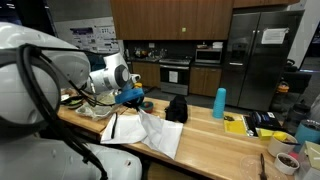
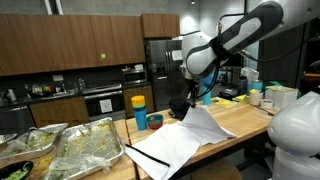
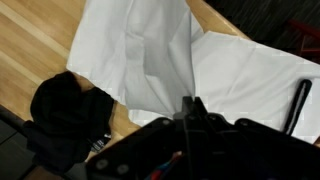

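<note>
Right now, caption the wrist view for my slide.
Shut gripper pinching raised fold of white cloth over wooden counter, black object alongside.

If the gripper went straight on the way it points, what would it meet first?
Probably the white cloth, which lies directly ahead of the shut gripper in the wrist view; the black object sits off to the side.

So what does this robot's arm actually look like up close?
The arm is built from fat, rounded white shells with darker bands at the joints. Loose black cables run along its outside. Near the wrist sits a bright blue part. The gripper at the end is black and blocky, with slim dark fingers. No lettering is readable.
</note>
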Robot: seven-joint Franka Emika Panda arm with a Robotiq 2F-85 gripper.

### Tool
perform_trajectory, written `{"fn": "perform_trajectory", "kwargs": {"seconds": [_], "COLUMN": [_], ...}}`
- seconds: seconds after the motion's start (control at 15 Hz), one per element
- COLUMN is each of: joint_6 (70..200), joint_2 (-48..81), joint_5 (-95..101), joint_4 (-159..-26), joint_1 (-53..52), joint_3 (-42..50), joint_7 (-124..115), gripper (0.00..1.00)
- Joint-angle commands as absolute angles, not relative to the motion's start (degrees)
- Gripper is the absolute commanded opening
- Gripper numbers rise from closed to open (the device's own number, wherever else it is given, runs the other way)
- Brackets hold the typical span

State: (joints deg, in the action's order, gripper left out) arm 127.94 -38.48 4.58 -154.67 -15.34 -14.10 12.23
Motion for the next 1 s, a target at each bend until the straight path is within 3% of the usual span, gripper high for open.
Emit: {"fn": "perform_trajectory", "kwargs": {"seconds": [0.0, 0.93], "joint_6": [126.2, 123.8], "joint_2": [-39.0, -33.7], "joint_5": [6.7, 8.3], "joint_4": [-154.3, -153.8], "joint_1": [-17.7, -23.1], "joint_3": [-16.2, -25.0], "joint_7": [9.6, 3.6], "gripper": [0.00, 0.00]}}
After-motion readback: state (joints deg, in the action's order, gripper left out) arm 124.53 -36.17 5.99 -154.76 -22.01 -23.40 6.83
